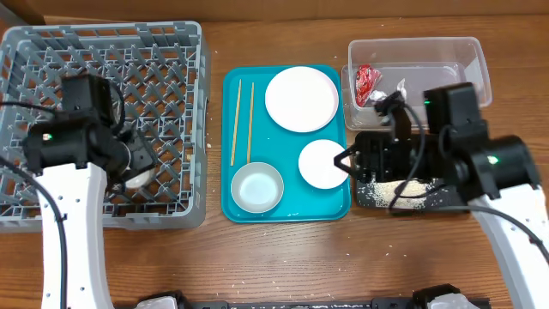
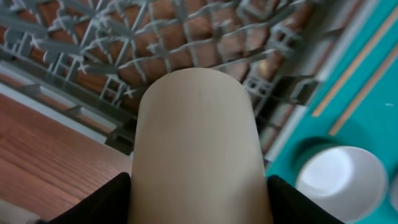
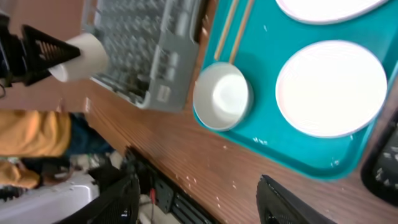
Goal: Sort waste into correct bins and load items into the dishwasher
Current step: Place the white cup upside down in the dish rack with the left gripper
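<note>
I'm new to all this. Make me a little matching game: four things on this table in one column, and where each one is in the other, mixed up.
Things
1. red wrapper
2. chopsticks
3. rice grains
4. white cup

Places
A. in the black tray
B. held in the left claw
C. in the clear tub
D. on the teal tray

Pairs: 1-C, 2-D, 3-A, 4-B

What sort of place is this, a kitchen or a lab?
Probably a robotics test bench staged as a dish-clearing station, not a real kitchen. A plain wooden table carries a grey dish rack and a teal tray, with the left arm and the right arm working over them.
</note>
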Robot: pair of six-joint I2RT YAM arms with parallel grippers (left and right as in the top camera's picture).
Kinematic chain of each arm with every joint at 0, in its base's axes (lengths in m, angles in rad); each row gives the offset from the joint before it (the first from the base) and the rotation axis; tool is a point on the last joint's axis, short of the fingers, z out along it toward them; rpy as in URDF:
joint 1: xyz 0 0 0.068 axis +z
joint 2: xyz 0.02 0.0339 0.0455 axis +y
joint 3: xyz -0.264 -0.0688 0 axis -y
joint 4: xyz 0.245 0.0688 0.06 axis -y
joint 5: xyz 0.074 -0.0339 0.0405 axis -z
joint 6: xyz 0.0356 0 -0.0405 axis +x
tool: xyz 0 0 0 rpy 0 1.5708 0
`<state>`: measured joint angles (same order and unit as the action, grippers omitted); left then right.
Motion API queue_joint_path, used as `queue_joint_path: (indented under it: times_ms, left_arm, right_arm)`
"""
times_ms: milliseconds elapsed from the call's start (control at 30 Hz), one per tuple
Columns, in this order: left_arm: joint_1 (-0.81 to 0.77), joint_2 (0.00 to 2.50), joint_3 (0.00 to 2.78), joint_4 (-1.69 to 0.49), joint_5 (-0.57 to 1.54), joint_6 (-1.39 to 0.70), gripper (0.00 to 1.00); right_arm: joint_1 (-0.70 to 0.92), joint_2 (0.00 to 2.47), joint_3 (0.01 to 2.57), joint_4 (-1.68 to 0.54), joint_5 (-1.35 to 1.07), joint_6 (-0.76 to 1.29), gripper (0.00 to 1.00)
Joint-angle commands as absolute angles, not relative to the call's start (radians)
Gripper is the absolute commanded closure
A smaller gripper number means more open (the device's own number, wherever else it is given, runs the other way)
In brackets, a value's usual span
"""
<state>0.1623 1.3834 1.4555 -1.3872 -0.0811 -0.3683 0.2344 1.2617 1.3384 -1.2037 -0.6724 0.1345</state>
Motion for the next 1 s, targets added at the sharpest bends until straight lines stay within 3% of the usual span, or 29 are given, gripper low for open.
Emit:
queue_joint_path:
  times_ms: [0,100,233,367,433,633,800,833,900,967]
  left_arm:
    - [0.21,1.389,1.34,-1.339,-0.128,-0.411,0.43]
    - [0.247,1.4,1.278,-1.295,-0.083,-0.411,0.4]
    - [0.276,1.42,1.24,-1.279,0.001,-0.408,0.18]
    - [0.28,1.427,1.243,-1.278,0.047,-0.407,0.03]
    - [0.292,1.427,1.275,-1.292,0.087,-0.392,0.02]
    - [0.347,1.421,1.559,-1.453,0.318,-0.195,0.13]
    - [0.288,1.365,1.818,-1.61,0.406,0.035,0.15]
    - [0.262,1.343,1.834,-1.625,0.404,0.05,0.15]
    - [0.187,1.272,1.836,-1.635,0.377,0.092,0.13]
    - [0.132,1.223,1.836,-1.641,0.347,0.11,0.0]
  right_arm:
    - [0.283,1.292,1.342,-1.198,-0.625,0.13,0.38]
    - [0.305,1.306,1.342,-1.187,-0.624,0.13,0.38]
    - [0.314,1.31,1.342,-1.18,-0.625,0.131,0.37]
    - [0.314,1.31,1.342,-1.18,-0.625,0.131,0.34]
    - [0.314,1.31,1.342,-1.18,-0.622,0.13,0.32]
    - [0.314,1.31,1.342,-1.18,-0.536,0.131,0.31]
    - [0.314,1.312,1.342,-1.155,-0.445,0.135,0.28]
    - [0.314,1.312,1.342,-1.146,-0.446,0.135,0.24]
    - [0.314,1.311,1.342,-1.119,-0.446,0.134,0.07]
    - [0.314,1.312,1.342,-1.102,-0.446,0.134,0.0]
